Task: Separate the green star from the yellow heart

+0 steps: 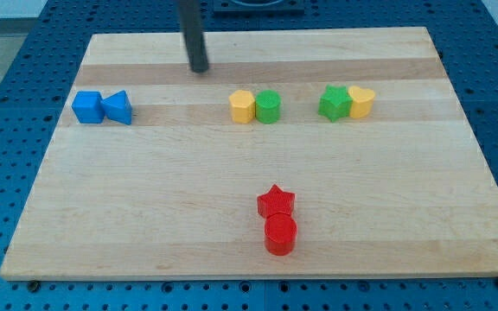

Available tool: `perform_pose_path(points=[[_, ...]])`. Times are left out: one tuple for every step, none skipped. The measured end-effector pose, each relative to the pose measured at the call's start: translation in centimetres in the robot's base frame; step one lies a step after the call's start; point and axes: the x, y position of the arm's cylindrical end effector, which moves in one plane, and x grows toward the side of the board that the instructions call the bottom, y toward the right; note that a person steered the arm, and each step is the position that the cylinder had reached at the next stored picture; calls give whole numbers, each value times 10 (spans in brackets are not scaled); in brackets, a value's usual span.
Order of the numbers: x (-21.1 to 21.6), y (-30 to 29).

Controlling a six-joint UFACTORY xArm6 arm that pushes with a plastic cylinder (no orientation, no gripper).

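Note:
The green star (334, 103) sits at the view's upper right, touching the yellow heart (360, 101) on its right side. My tip (199, 69) rests on the board near the view's top, left of centre. It is well to the left of the star and heart and touches no block.
A yellow hexagon-like block (243, 106) touches a green cylinder (268, 107) in the middle. Two blue blocks (87, 107) (118, 108) sit together at the left. A red star (276, 201) and red cylinder (280, 234) sit at the bottom centre. The wooden board (145, 216) lies on a blue pegboard.

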Motion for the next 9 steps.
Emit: perform_pose_path(points=[[13, 50], [14, 98], [27, 125], [43, 156], [60, 162], [80, 171], [106, 187], [125, 209], [136, 225]])
